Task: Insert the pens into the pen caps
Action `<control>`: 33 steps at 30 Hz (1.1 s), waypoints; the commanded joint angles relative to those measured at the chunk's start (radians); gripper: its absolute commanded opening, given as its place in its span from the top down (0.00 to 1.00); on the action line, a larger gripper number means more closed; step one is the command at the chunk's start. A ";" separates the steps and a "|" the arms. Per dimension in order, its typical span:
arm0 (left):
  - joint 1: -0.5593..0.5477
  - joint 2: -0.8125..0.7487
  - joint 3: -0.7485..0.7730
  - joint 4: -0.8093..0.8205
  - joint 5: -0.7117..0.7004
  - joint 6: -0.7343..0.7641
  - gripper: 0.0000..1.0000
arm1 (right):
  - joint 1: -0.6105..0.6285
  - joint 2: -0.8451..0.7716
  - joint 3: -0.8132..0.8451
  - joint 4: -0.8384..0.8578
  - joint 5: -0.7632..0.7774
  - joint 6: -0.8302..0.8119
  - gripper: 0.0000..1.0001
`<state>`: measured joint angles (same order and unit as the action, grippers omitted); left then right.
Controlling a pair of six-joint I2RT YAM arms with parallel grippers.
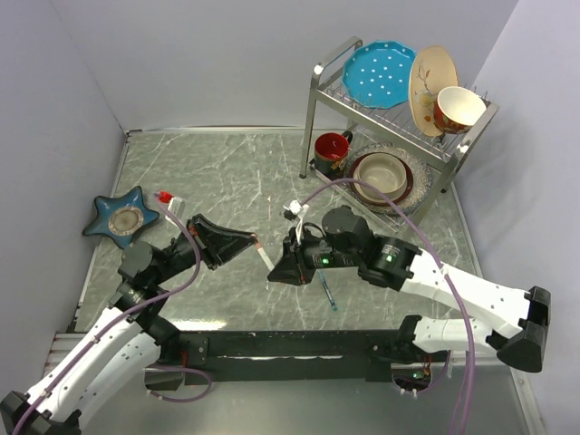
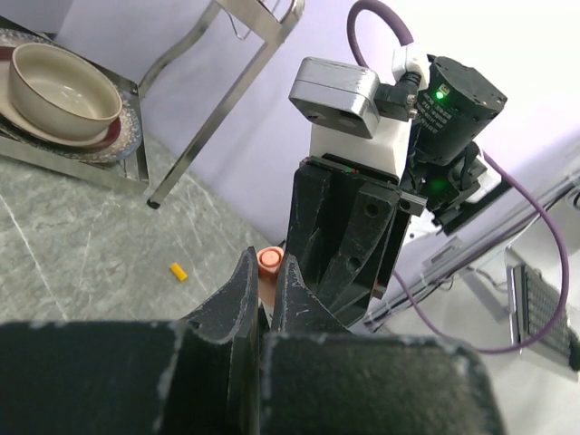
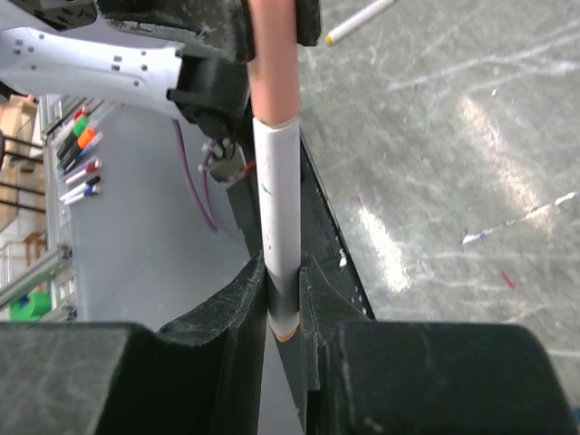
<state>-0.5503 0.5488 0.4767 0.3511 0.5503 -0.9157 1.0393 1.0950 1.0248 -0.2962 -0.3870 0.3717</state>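
Pen in hand: the white pen [image 3: 277, 208] stands in my right gripper [image 3: 283, 276], jaws pinched narrow near its tail end, held up over the table [image 1: 227, 172] between my two arms
Cap: the red-orange cap [image 3: 272, 63] sits in my left gripper [image 2: 269, 276], jaws nearly together around it, mouth turned toward the pen
Join: the barrel's far end meets the cap's mouth, the two roughly in one line; how deep it sits I cannot tell
Others: a yellow cap [image 2: 178, 271] lies loose on the table; a blue-teal pen [image 1: 328, 294] lies just beside my right gripper; a second white pen [image 3: 358, 20] lies on the table farther off
Risk, slip: the barrel is smooth and round, so I judge a push along its length could slide it back through my grip instead of seating it
Risk, tilt: I hold only near one end, so a small misalignment could lever the pen sideways, jam it on the cap's rim, or twist the cap out of my left pinch
Risk, drop: letting go on either side before the fit is tight could let both parts fall
Materials: glossy hard plastic barrel, thin and cylindrical; matte salmon tube of a cap; black, rough-edged jaw faces; veined grey stone-look tabletop with sheen
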 commanded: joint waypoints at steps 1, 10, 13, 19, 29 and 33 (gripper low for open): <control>-0.053 -0.007 -0.122 -0.083 0.254 -0.081 0.99 | -0.081 0.009 0.195 0.376 0.057 0.001 1.00; -0.065 0.011 -0.168 0.098 0.319 -0.164 0.99 | -0.119 0.089 0.205 0.514 -0.036 0.104 1.00; -0.066 0.034 -0.175 0.080 0.359 -0.200 0.99 | -0.143 0.100 0.202 0.546 -0.079 0.127 1.00; -0.079 -0.003 -0.075 -0.323 0.335 -0.011 0.99 | -0.165 0.118 0.207 0.525 -0.067 0.067 1.00; -0.085 -0.020 -0.061 -0.489 0.329 0.031 0.99 | -0.183 0.155 0.322 0.460 -0.053 -0.013 1.00; -0.088 -0.039 -0.072 -0.428 0.370 -0.012 0.99 | -0.222 0.178 0.365 0.503 -0.125 0.016 1.00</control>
<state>-0.5526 0.5133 0.4892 0.2394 0.4664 -0.9031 0.9356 1.2896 1.1641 -0.3611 -0.6521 0.3702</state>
